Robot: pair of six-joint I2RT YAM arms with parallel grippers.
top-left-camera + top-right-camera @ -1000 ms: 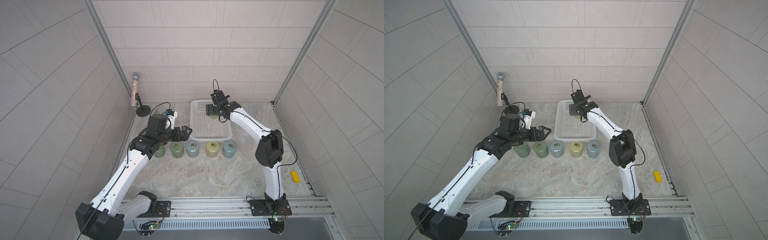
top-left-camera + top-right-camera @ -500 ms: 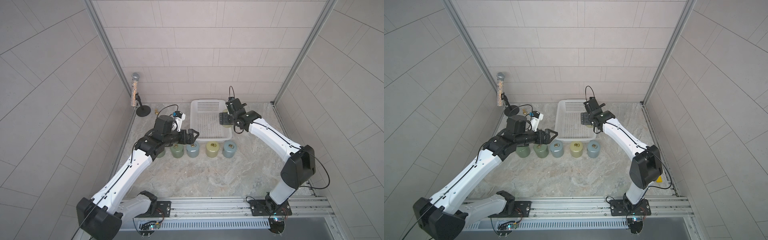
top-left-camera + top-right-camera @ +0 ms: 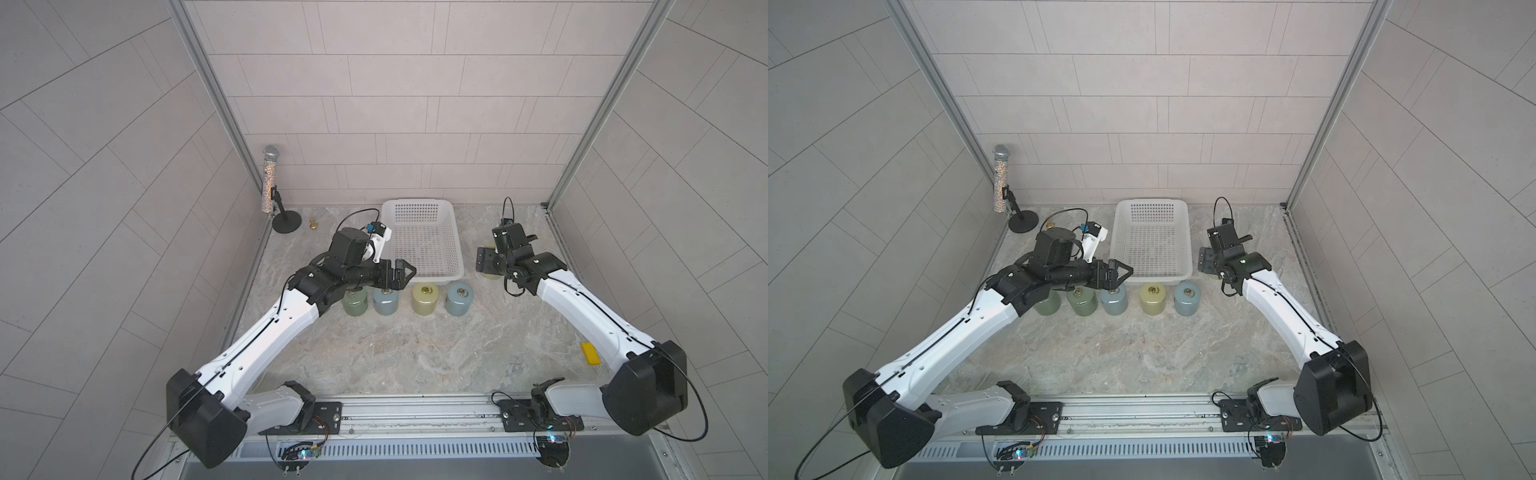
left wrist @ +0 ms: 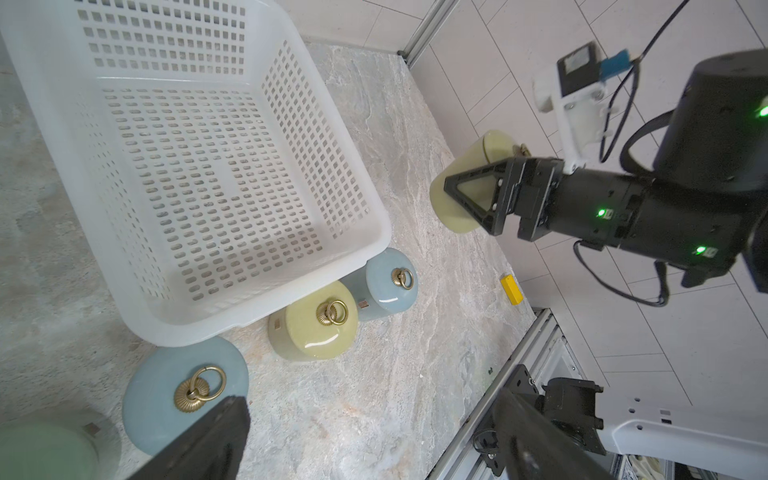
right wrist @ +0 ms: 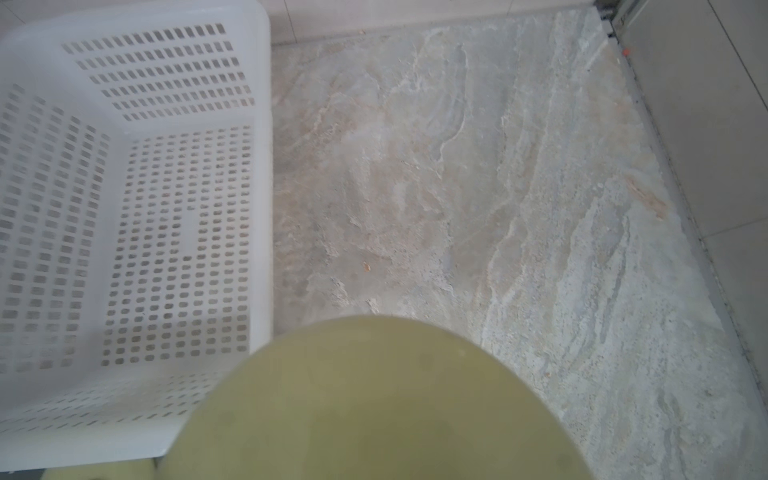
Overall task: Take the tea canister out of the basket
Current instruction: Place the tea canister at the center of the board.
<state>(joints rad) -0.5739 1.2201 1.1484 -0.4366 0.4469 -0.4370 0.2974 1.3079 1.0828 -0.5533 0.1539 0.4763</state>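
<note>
The tea canister [image 4: 490,149], pale yellow-green, is held tilted outside the basket [image 3: 417,203], just beside its right wall, clamped between the right fingers [image 4: 502,195]. Whether the tabletop [image 3: 395,353] is touched by it cannot be told. The left fingers [image 4: 208,440] are spread wide, nothing held, above a blue canister [image 4: 158,399].

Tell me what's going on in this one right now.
The right gripper holds a pale yellow tea canister just outside the white basket, on the right arm's side. The basket has nothing in it. Whether the canister touches the table is unclear. The left gripper hovers open and empty over a row of five canisters standing in front of the basket.
</note>
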